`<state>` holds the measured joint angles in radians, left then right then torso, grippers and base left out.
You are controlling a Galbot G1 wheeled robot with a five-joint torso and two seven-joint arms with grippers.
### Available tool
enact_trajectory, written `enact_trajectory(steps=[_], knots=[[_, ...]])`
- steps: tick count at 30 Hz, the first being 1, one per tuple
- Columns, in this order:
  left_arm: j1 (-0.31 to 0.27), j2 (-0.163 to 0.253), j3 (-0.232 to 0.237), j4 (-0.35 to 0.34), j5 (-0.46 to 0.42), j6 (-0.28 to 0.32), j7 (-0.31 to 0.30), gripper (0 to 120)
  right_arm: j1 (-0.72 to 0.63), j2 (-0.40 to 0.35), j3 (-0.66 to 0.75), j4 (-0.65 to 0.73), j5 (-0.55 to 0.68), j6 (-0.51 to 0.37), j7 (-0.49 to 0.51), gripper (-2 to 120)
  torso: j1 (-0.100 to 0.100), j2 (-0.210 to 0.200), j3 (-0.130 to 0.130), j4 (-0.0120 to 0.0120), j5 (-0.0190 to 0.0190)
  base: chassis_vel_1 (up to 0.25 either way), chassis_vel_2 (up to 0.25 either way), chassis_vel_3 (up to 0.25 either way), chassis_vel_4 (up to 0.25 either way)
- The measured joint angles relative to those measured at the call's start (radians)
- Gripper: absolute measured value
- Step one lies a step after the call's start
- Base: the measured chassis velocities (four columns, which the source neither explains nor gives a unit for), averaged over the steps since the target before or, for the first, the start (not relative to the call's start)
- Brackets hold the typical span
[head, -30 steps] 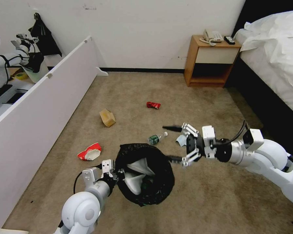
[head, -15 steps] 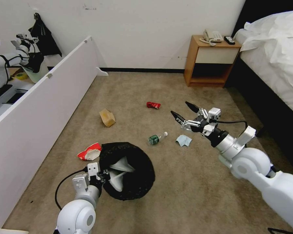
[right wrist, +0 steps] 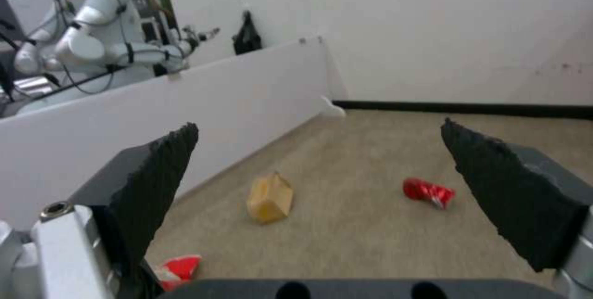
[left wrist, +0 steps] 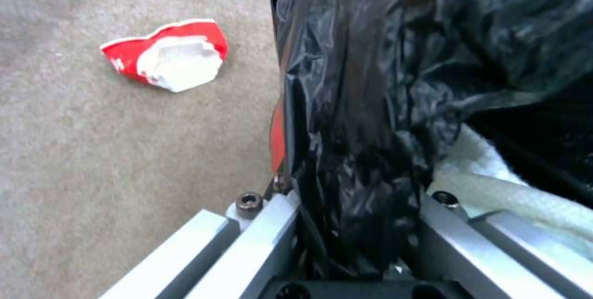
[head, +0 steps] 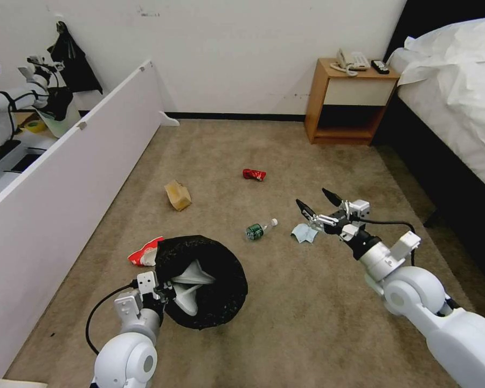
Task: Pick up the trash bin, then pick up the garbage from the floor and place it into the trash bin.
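From the head view, the left claw (head: 164, 291) is clamped on the near rim of the trash bin (head: 202, 280), gripping the black bag (head: 221, 302) that lines it. White slippers (head: 191, 285) lie inside the bin. A crushed red-and-white cup (head: 143, 254) lies on the carpet (head: 307, 323) just beyond this claw, at the bin's far left edge. The right claw (head: 316, 202) hangs spread wide and empty above the carpet. A light blue cloth (head: 304, 233) lies just beneath and a little nearer than its fingertips, a bottle (head: 260, 229) sits to its left, a red can (head: 254, 174) farther off to its left, and a tan paper bag (head: 178, 195) farther left again. Bare carpet opens between the two claws and ahead of the right one up to the wall. A white partition (head: 64, 178) closes the left side, and a nightstand (head: 350, 102) and bed (head: 458, 91) bound the right.

In the left wrist view, the left claw (left wrist: 358, 238) pinches the crinkled bag (left wrist: 383, 81) between its metal fingers (left wrist: 272, 229). A strip of the red bin wall (left wrist: 277, 132) shows at the bag's edge, a slipper (left wrist: 494, 183) sits inside, and the cup (left wrist: 167, 55) lies apart on the carpet beyond.

In the right wrist view, the right claw (right wrist: 321, 150) stands wide apart with nothing between its black pads (right wrist: 160, 169). The paper bag (right wrist: 270, 197) and can (right wrist: 428, 192) lie well ahead on open carpet, the cup (right wrist: 179, 266) is close by one pad, and the partition (right wrist: 216, 90) runs along one side.
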<state>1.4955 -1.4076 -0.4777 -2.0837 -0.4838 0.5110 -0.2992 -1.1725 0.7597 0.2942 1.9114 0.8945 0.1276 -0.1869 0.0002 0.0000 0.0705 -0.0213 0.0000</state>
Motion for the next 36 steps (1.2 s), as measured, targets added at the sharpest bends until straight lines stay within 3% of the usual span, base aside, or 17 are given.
enact_trajectory(steps=[14, 36], knots=[[0.005, -0.003, 0.0, -0.015, -0.003, 0.005, -0.003, 0, -0.039, 0.013, 0.008, 0.007, -0.037, -0.01, -0.008, 100, 0.0, 0.0, 0.0, 0.0001, 0.0001, 0.007, 0.009, 0.012, 0.009], [0.009, 0.007, 0.0, -0.022, 0.014, 0.0, -0.016, 0, -0.021, 0.007, 0.0, 0.004, -0.037, -0.014, -0.009, 100, 0.0, 0.0, 0.0, 0.0007, 0.0, 0.097, 0.089, 0.09, 0.091]])
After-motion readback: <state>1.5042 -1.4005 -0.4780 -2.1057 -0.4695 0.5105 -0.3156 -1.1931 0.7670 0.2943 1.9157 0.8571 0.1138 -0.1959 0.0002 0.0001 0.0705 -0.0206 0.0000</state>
